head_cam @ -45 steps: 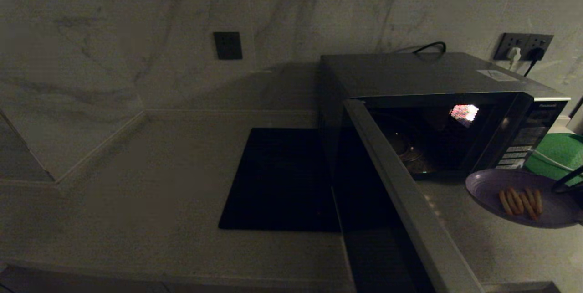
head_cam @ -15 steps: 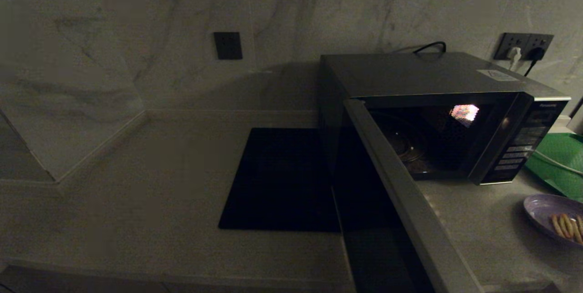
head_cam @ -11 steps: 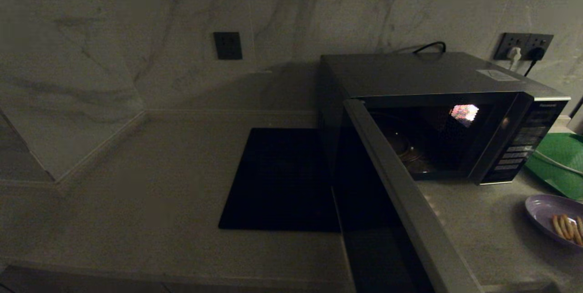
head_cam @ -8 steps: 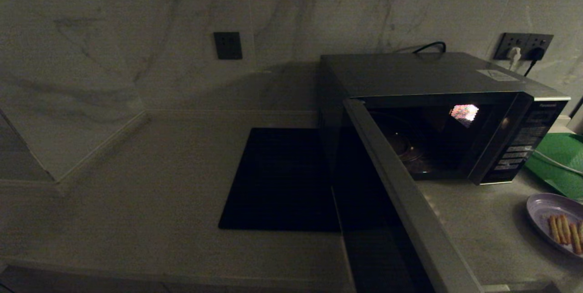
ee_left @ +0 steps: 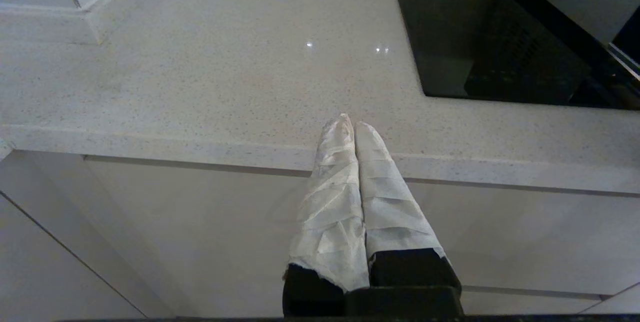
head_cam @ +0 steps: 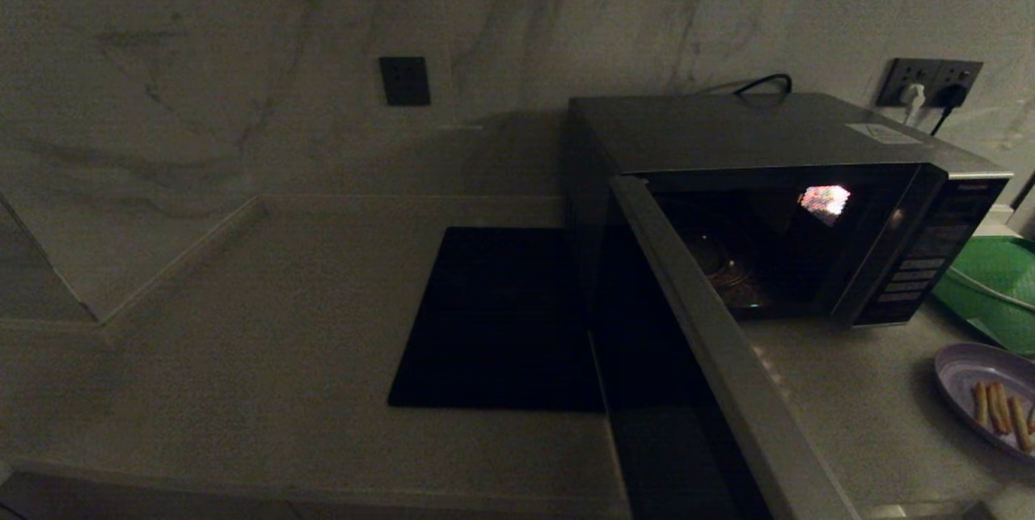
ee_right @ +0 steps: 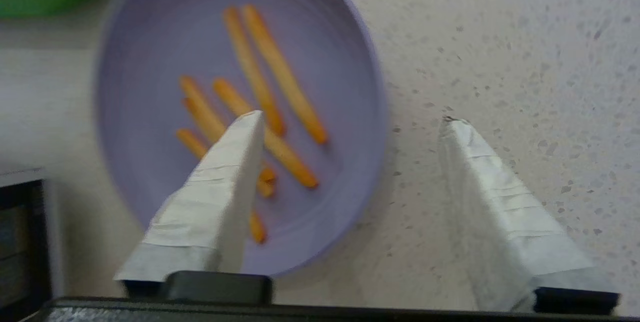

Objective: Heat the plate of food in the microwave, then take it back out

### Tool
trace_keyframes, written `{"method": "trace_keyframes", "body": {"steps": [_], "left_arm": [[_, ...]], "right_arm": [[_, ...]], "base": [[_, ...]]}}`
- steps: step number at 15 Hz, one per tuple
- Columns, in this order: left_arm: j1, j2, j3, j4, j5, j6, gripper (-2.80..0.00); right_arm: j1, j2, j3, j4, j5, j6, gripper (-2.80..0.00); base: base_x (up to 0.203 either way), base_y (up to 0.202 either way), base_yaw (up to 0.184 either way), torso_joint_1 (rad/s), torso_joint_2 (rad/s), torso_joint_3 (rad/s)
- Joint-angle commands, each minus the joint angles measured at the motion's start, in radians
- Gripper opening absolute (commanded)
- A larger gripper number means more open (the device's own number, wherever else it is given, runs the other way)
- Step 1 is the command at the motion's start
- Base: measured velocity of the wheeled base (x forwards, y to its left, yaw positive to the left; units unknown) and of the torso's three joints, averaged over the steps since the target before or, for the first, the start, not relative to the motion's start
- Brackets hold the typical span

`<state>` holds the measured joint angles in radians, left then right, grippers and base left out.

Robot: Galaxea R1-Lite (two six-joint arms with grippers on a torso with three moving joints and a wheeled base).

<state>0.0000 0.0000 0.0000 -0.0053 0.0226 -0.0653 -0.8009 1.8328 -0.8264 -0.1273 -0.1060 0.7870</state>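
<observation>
I see purple plate of food [ee_right: 240, 111] holding fries [ee_right: 260, 106] on worktop [ee_right: 500, 36], right pincer [ee_right: 350, 121] wide open over its rim, empty, microwave [head_cam: 776, 205] door open, left pincer [ee_left: 350, 126] closed, parked

The right gripper [ee_right: 350, 126] is showing fingers [ee_right: 220, 197] wrapped in creased white tape, one over the smooth matt plate of food [ee_right: 150, 51], the other over the speckled stone-like countertop [ee_right: 525, 36]. The left gripper [ee_left: 348, 122] is wearing the same wrinkled wrap; beyond its tips lies a glossy black mat [ee_left: 500, 36].
</observation>
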Motion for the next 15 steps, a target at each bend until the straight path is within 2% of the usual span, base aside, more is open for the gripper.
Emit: {"method": "trace_keyframes", "body": {"steps": [1,5,7,10,12,15], "left_arm": [[0.000,-0.002,0.000,-0.001,0.000,-0.001,-2.80],[0.000,-0.002,0.000,-0.001,0.000,-0.001,-2.80],[0.000,-0.002,0.000,-0.001,0.000,-0.001,-2.80],[0.000,-0.002,0.000,-0.001,0.000,-0.001,-2.80],[0.000,-0.002,0.000,-0.001,0.000,-0.001,-2.80],[0.000,-0.002,0.000,-0.001,0.000,-0.001,-2.80]], "right_arm": [[0.000,-0.089,0.003,0.002,0.005,0.000,0.00],[0.005,-0.368,-0.002,0.022,0.036,-0.069,0.00],[0.035,-0.501,-0.054,0.117,0.066,-0.107,0.00],[0.117,-0.589,-0.282,0.444,0.108,-0.121,0.00],[0.173,-0.611,-0.467,0.668,0.169,-0.120,0.00],[0.336,-0.623,-0.743,0.976,0.260,-0.120,0.00]], "base": [[0.000,0.000,0.000,0.000,0.00,0.000],[0.000,0.000,0.000,0.000,0.00,0.000],[0.000,0.000,0.000,0.000,0.00,0.000],[0.000,0.000,0.000,0.000,0.00,0.000],[0.000,0.000,0.000,0.000,0.00,0.000],[0.000,0.000,0.000,0.000,0.00,0.000]]}}
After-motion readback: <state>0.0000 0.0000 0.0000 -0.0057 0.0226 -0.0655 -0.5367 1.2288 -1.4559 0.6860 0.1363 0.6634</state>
